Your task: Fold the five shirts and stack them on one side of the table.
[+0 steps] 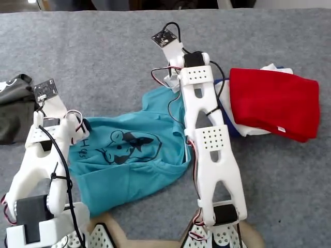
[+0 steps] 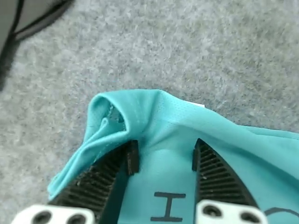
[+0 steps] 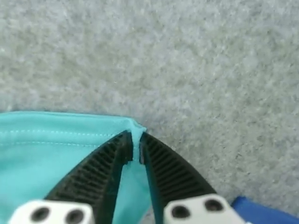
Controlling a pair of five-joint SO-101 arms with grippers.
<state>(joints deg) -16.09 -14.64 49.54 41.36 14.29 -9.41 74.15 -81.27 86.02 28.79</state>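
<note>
A teal shirt [image 1: 135, 170] with a black drawing lies spread and rumpled mid-table. My left gripper [image 2: 163, 156] stands open at its left edge, the fingers [image 2: 132, 157] apart with bunched teal fabric [image 2: 159, 116] between them; in the high view this gripper [image 1: 76, 125] sits by the shirt's left side. My right gripper [image 3: 135, 149] is shut on a corner of the teal shirt [image 3: 56, 154], low over the grey cloth. From above, the right gripper [image 1: 170, 83] is at the shirt's far edge.
A folded red shirt [image 1: 274, 101] tops a stack with a white shirt [image 1: 256, 129] and a blue one [image 1: 231, 127] at the right side; its blue edge [image 3: 261, 210] shows near my right gripper. A dark shirt [image 1: 13, 108] lies crumpled at the left edge.
</note>
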